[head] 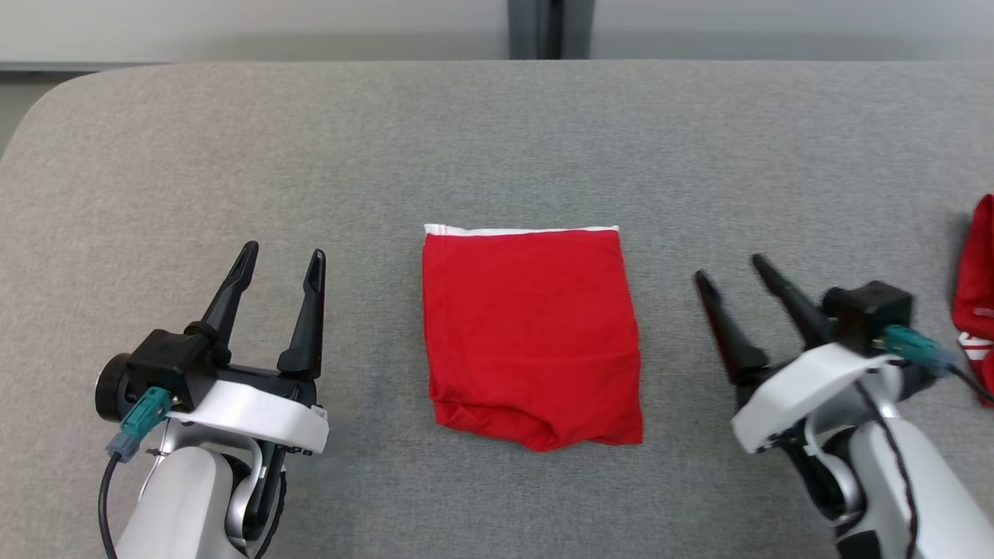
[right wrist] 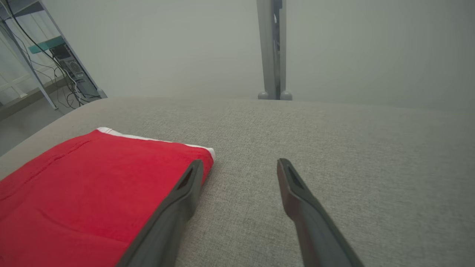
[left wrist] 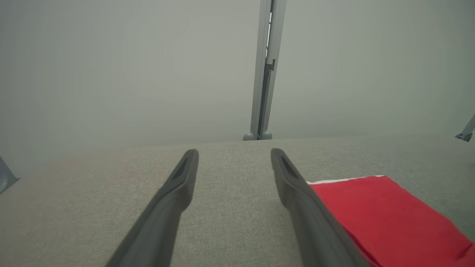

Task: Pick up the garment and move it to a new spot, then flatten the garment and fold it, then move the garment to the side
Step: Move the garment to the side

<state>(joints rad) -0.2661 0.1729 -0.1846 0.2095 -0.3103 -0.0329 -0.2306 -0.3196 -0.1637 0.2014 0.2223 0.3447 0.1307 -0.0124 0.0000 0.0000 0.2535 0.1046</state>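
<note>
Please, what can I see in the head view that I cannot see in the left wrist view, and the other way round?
Head view adds: the right tool, open, and a second red cloth far to the right. Left wrist view adds: the round feet of the grey post and a metal bracket at far right. Both: the folded red garment, the open left tool beside it, not touching, and the grey table.

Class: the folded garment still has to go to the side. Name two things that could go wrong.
1. The red garment looks bunched at its near edge; a lift by the left gripper or right gripper alone may undo the fold.
2. Another red cloth lies on the table to the right; moving that way could tangle them.
</note>
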